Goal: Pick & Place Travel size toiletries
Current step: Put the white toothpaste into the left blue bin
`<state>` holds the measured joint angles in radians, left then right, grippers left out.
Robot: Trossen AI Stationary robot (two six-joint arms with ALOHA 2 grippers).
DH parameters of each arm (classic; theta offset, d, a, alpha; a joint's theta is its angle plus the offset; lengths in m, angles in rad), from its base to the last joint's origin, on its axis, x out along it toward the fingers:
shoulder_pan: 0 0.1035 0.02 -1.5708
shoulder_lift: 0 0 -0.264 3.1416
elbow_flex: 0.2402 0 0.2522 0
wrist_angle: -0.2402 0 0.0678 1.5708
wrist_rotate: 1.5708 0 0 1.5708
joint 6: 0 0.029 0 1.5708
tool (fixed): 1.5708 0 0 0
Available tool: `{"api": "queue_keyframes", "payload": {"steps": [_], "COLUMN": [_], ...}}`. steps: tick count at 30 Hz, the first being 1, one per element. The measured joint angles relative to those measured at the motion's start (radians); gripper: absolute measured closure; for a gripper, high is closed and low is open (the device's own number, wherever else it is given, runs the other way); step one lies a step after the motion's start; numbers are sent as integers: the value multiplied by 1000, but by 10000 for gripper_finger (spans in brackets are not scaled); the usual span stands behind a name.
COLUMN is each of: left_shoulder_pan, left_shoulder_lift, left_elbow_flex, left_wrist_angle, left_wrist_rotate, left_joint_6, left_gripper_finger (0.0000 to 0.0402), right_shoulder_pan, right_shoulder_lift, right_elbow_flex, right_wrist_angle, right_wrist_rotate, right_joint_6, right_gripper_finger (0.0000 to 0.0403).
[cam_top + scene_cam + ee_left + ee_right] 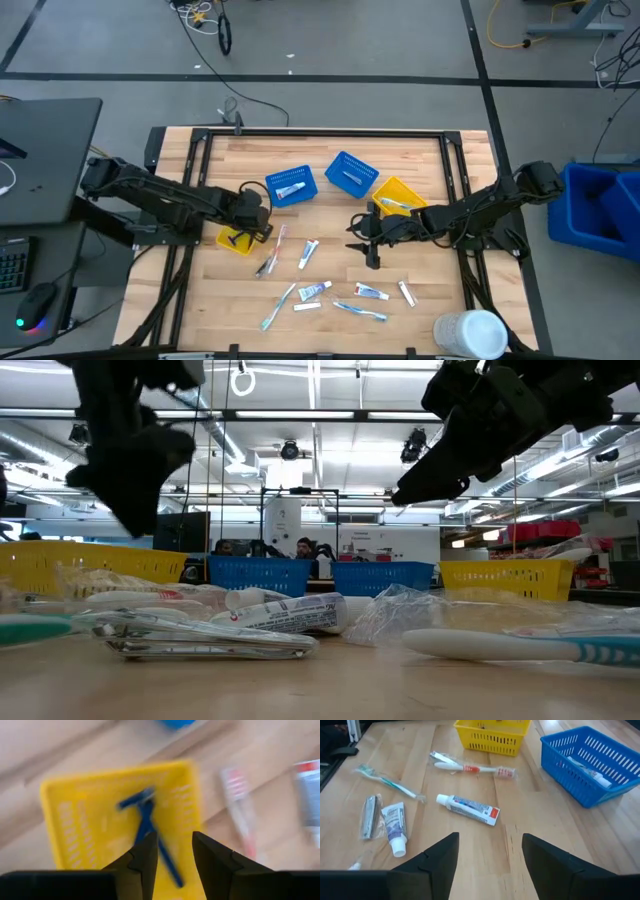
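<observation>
Wooden slatted tabletop [330,205] lies under both arms. Left gripper [174,851], fingers spread and empty, hovers over a dark blue plastic razor [149,825] inside a small yellow mesh basket [60,815]. Right gripper [490,851], also spread, hangs above bare wood, with a white red-marked toothpaste tube [468,808] just ahead.

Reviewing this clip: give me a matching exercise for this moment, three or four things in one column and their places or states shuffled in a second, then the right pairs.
Things:
1. dark blue razor
2. left gripper
3. right gripper
4. large white cylinder

Places or states:
A. open, above bare wood facing a toothpaste tube
B. at the table's near right corner
C. lying in the left yellow basket
D. open, over that yellow basket

Pairs: 1-C, 2-D, 3-A, 4-B
</observation>
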<state>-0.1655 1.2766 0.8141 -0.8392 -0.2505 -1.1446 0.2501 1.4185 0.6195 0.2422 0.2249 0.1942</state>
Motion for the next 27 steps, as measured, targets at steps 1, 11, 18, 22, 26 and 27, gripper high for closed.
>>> {"api": "queue_keyframes", "payload": {"steps": [1, 11, 18, 22, 26, 27], "left_shoulder_pan": [-13, -161, -225, -251, -277, -281], "left_shoulder_lift": [0, 29, 189, 292, 373, 394], "left_elbow_flex": [21, 94, 94, 105, 168, 192], "left_wrist_angle": [1, 312, 533, 565, 534, 521], "left_wrist_rotate": [-25, -160, -119, -85, -98, -100], "left_joint_6": [6, 102, 92, 78, 84, 88], "left_gripper_finger": [275, 277, 277, 277, 277, 278], "right_shoulder_pan": [0, 0, 0, 0, 0, 0], "right_shoulder_lift": [0, 0, 0, 0, 0, 0], "right_elbow_flex": [0, 0, 0, 0, 0, 0], "right_wrist_angle": [-6, -14, -17, -25, -26, -26], "right_wrist_rotate": [0, 0, 0, -17, -53, -55], "right_joint_6": [1, 17, 78, 79, 84, 91], "right_gripper_finger": [168, 146, 154, 163, 169, 169]}}
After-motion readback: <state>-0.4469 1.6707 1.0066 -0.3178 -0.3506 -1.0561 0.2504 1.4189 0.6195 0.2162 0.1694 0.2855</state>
